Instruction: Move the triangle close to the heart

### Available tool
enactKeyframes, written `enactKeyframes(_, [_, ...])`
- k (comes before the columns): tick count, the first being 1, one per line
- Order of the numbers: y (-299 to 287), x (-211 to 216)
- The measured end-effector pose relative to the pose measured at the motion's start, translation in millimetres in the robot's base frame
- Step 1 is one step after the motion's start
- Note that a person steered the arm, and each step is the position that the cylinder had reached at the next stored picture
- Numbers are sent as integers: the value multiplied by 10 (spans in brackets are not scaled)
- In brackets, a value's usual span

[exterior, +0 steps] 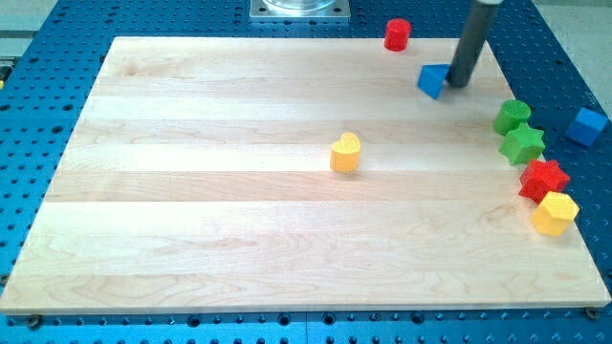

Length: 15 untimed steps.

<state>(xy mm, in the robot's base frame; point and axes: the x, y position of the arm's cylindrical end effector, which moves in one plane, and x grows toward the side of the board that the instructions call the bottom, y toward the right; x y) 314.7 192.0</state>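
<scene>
A blue triangle block (433, 81) lies near the view's top right of the wooden board. A yellow heart block (345, 153) sits near the board's middle, down and to the left of the triangle. My tip (457, 83) stands right against the triangle's right side, touching or almost touching it. The dark rod rises from there out of the view's top.
A red cylinder (397, 34) stands at the board's top edge. On the right edge lie a green cylinder (512, 116), a green star (522, 144), a red star (542, 180) and a yellow hexagon (555, 212). A blue cube (585, 125) lies off the board (191, 191).
</scene>
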Motion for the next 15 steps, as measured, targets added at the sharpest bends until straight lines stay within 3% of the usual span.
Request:
enactKeyframes(1, [-1114, 287])
enactKeyframes(2, [-514, 130])
enactKeyframes(3, [-275, -335])
enactKeyframes(4, [-1050, -514])
enactKeyframes(5, [-1474, 138])
enactKeyframes(7, [-1521, -415])
enactKeyframes(8, [-831, -486])
enactKeyframes(9, [-851, -111])
enactKeyframes(10, [-1476, 125])
enactKeyframes(11, [-1416, 84])
enactKeyframes(12, [-1416, 611])
enactKeyframes(13, [-1340, 846])
enactKeyframes(15, [-139, 233])
